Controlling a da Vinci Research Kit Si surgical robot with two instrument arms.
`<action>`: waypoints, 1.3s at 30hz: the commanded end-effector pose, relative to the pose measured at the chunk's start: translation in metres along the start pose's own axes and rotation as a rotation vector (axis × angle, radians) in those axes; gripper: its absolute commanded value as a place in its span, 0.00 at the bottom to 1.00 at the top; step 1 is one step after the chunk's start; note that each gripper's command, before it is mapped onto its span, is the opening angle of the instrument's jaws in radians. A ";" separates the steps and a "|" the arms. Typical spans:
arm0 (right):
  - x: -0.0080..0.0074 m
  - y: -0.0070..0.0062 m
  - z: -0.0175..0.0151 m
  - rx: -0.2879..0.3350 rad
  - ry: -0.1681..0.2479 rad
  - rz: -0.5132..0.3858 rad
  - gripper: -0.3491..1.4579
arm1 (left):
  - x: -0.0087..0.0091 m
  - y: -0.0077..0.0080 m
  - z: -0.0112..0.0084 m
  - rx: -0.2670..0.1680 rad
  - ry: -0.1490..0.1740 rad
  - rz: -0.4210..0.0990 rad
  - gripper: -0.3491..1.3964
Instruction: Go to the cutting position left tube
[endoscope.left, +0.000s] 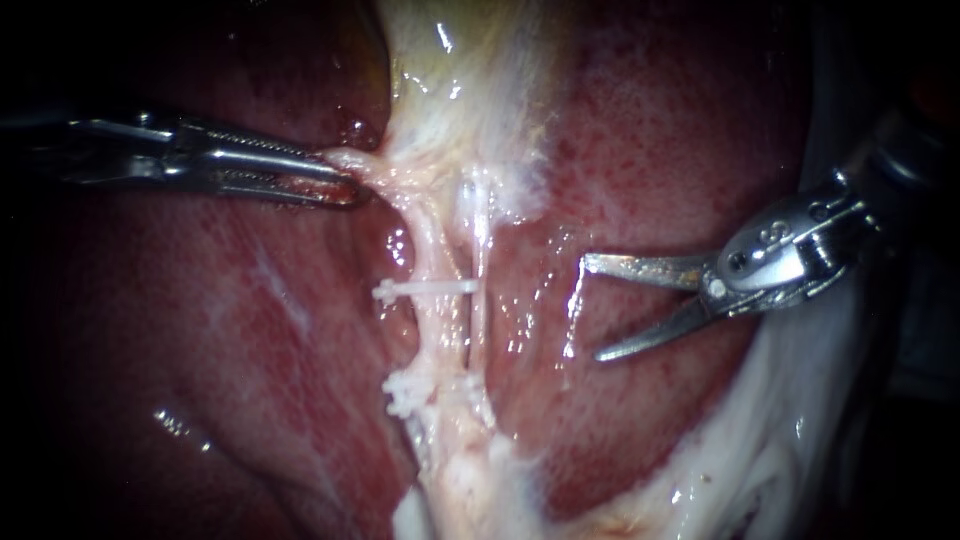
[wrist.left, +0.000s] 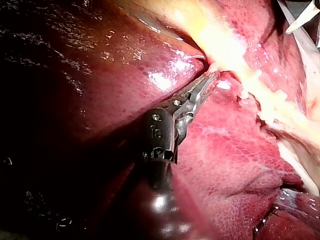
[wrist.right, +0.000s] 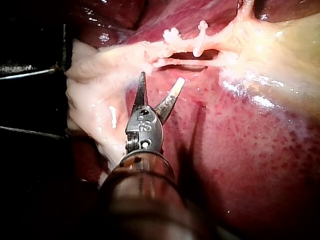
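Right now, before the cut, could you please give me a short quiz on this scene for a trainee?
1. True or false: the silver right instrument has its blades shut.
2. The grey left instrument grips: A) nothing; B) a needle; C) the pale tissue strand.
3. Fill in: the straight white clip sits across the ___ tube.
Key: 1 false, a gap shows between the blades; 2 C; 3 left tube.
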 end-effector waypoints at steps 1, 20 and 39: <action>0.0000 0.0000 0.0000 0.000 0.000 0.000 0.98 | 0.0001 0.0001 -0.0001 -0.001 0.000 0.000 0.00; 0.0002 0.0000 0.0002 0.014 0.004 0.000 0.98 | 0.0049 0.0020 -0.0090 0.023 0.055 -0.007 0.00; 0.0015 -0.0023 0.0106 0.179 0.017 0.170 0.98 | 0.0043 0.0019 -0.0081 0.029 0.057 -0.004 0.00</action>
